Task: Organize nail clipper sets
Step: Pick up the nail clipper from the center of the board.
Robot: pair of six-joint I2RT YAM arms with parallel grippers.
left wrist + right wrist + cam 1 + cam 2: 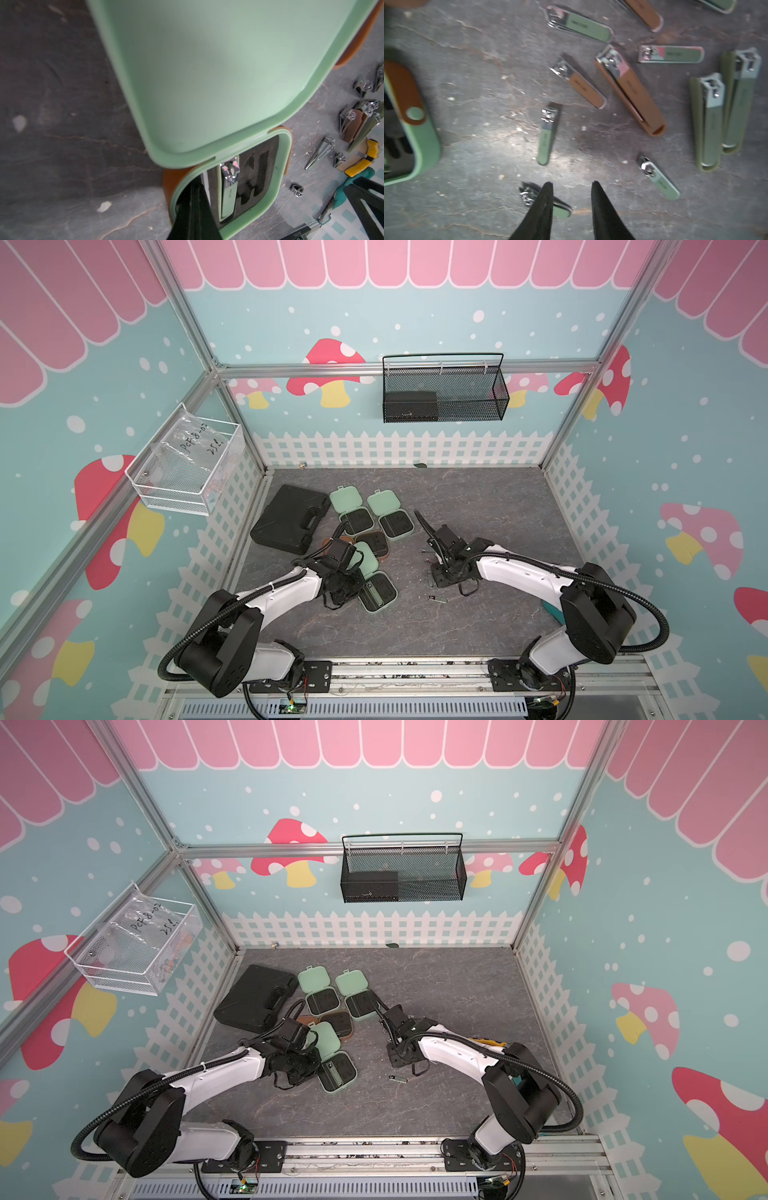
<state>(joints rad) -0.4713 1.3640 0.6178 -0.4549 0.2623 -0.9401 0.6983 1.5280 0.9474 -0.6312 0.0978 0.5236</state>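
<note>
Now, time to pick one clipper and pick it cleanly. For the right gripper (572,185): fingers parted to a middling gap, empty, hanging over the table (467,145) among the loose clippers. For the left gripper (194,187): fingers pinched together, tips down inside the near case (369,562), just beside the green clipper (228,191) already seated in its slot; no telling whether gripping anything. Hold that arm there to pin the tray and leave the lid (207,62) up.

Closest to the right fingers: a small clipper (562,212), half hidden behind one of them. Either shift sideways to centre over it, or go for the slim clipper (548,135) lying clear just ahead. Turn the wrist to set the fingers across the narrow width, never along the length. Come straight down to just off the table, then close on the two long edges near the middle, to stop any pivoting. Squeeze gently; expect smooth metal to slip. Mind the neighbours: brown clipper (633,93) near, big green clipper (710,122) farther off. Match colour to home: green to a green case, brown to the brown case (384,556). Lift level, carry to an empty slot, lower flat, and only then let go.
</note>
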